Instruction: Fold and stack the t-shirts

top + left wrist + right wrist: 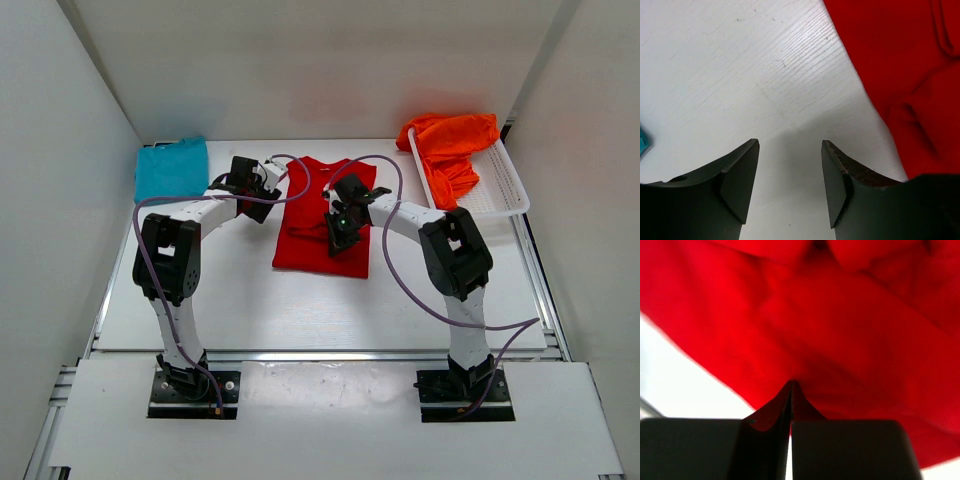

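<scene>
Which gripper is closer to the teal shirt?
Left. The left gripper is over the table between teal shirt and red shirt; right gripper is on the red shirt, farther off.

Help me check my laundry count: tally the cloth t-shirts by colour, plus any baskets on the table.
Teal-blue cloth t-shirt: 1
Red cloth t-shirt: 1
Orange cloth t-shirt: 1
White plastic mesh basket: 1
Total: 4
</scene>
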Controlling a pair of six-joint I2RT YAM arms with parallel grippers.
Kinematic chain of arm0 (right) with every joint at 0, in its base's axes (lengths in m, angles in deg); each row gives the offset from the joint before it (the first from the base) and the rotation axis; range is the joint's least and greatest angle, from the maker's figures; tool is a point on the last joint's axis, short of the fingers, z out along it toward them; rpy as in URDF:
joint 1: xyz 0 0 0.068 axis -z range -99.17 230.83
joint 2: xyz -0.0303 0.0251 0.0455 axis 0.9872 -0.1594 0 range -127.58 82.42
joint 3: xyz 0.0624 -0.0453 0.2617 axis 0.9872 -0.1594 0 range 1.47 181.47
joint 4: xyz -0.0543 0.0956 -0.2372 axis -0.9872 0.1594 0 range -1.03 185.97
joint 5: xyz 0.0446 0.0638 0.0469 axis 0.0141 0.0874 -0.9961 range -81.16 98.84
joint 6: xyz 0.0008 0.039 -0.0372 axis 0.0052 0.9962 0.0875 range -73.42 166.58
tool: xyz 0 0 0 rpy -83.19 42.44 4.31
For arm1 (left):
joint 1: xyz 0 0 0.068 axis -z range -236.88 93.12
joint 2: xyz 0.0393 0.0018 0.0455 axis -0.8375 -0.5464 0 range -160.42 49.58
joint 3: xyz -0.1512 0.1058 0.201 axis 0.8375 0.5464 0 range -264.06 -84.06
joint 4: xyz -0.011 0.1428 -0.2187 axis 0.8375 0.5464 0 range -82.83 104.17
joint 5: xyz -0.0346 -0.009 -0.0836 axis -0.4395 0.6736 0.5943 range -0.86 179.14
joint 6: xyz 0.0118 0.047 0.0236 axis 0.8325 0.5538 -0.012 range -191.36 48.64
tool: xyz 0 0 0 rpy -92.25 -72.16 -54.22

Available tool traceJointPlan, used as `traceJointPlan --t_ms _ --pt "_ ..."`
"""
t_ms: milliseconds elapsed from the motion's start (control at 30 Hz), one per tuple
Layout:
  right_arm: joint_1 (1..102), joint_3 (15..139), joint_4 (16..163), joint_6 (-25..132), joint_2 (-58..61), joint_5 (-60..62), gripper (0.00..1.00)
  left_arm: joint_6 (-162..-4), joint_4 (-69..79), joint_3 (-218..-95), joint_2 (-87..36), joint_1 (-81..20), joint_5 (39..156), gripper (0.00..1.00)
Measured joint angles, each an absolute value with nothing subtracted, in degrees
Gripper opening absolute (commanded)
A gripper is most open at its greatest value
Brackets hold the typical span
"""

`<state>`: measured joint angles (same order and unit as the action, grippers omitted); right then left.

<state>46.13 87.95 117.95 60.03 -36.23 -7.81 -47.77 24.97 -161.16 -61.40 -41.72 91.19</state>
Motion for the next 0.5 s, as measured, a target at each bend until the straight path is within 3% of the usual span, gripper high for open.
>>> traceJointPlan --t_ms 500 --pt "48.23 100.30 121.44 63.72 -44.97 -0.44 0.01 -48.95 25.41 -161.16 -61.40 -41.96 91.16 0.64"
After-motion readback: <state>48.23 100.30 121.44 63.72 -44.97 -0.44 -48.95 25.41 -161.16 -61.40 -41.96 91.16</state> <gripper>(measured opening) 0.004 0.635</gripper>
